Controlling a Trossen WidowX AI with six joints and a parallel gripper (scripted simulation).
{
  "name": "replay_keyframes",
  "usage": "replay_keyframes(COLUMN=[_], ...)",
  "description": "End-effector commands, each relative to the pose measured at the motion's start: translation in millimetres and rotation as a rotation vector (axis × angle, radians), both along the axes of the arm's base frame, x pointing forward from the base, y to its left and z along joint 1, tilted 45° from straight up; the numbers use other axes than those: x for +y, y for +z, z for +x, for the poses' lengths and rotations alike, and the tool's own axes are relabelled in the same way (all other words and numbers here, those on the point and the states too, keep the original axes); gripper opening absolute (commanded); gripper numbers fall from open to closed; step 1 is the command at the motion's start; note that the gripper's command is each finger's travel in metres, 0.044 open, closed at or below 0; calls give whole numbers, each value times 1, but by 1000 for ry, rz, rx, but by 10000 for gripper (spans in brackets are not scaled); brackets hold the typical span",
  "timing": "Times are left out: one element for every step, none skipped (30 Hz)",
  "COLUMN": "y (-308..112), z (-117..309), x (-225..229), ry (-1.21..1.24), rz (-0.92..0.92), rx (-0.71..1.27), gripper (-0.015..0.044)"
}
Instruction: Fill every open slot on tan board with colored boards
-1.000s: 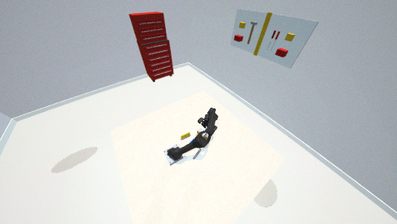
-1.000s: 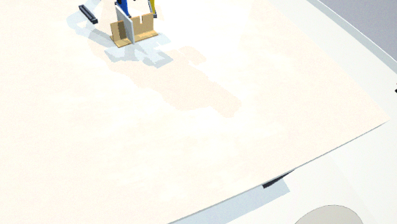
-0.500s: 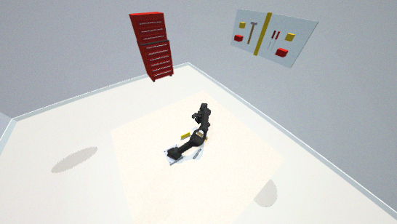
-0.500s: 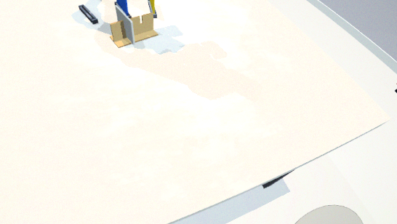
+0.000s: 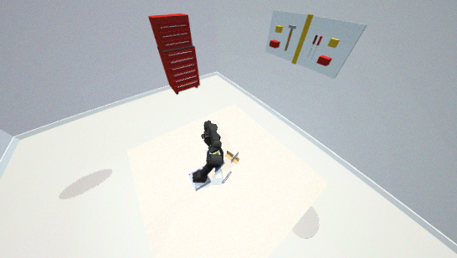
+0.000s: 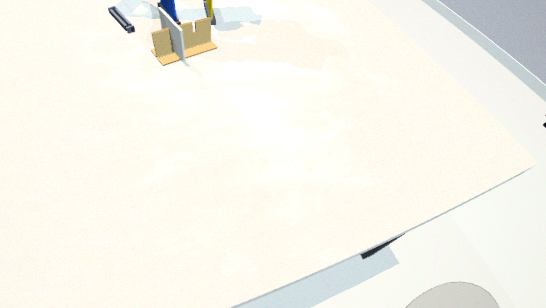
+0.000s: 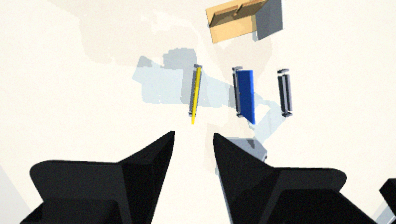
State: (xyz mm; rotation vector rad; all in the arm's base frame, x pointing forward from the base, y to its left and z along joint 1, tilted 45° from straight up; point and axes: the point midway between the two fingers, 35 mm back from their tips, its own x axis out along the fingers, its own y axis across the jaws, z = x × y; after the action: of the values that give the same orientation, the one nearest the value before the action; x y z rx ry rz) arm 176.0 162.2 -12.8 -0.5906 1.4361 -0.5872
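Pincer (image 5: 203,136) (image 7: 194,136) parted partway, nothing held. We judge the yellow board (image 6: 210,9) (image 7: 196,95) light, stiff; we'd pinch its upper edge, mid-length.

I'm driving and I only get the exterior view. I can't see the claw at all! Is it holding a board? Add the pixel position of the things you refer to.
Observer: No. The wrist view shows the claw (image 7: 194,133) (image 5: 203,136) open, with nothing between its fingers.

Operator: Oh! Which board is the gap pointing at more, blue or yellow? I only see their bottom bits.

Observer: Yellow. In the wrist view, the yellow board (image 7: 196,95) (image 6: 210,9) (image 5: 216,153) is almost straight ahead of the gap, and the blue board (image 7: 246,95) (image 6: 168,10) (image 5: 217,168) is off to the right.

Operator: Cool! What's on the wall?

Observer: The top view shows a hammer (image 5: 288,39) on a panel (image 5: 347,50).
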Motion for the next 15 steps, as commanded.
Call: replay_keyframes(y=[-1, -1, -1, -3, -8, -17, -27, -37, -44, -48, -50, -50, -50, -49, -50], z=[-9, -9, -9, -8, -8, -8, -8, -8, -9, -10, -10, -10, -10, -10, -9], x=[-4, -4, -4, -6, -10, -17, -27, -37, -45, -50, -51, -51, -51, -52, -53], ry=[-38, -38, -38, -38, -38, -38, -38, -38, -38, -38, -38, -38, -38, -38, -38], rz=[-6, -6, -6, -6, -6, -6, -6, -6, -7, -7, -7, -7, -7, -8, -8], rx=[-17, -17, -17, -17, -17, -18, -18, -18, -18, -19, -19, -19, -19, -19, -19], gripper=[183, 183, 183, 183, 183, 183, 183, 183, 183, 183, 183, 183, 183, 183, 183])
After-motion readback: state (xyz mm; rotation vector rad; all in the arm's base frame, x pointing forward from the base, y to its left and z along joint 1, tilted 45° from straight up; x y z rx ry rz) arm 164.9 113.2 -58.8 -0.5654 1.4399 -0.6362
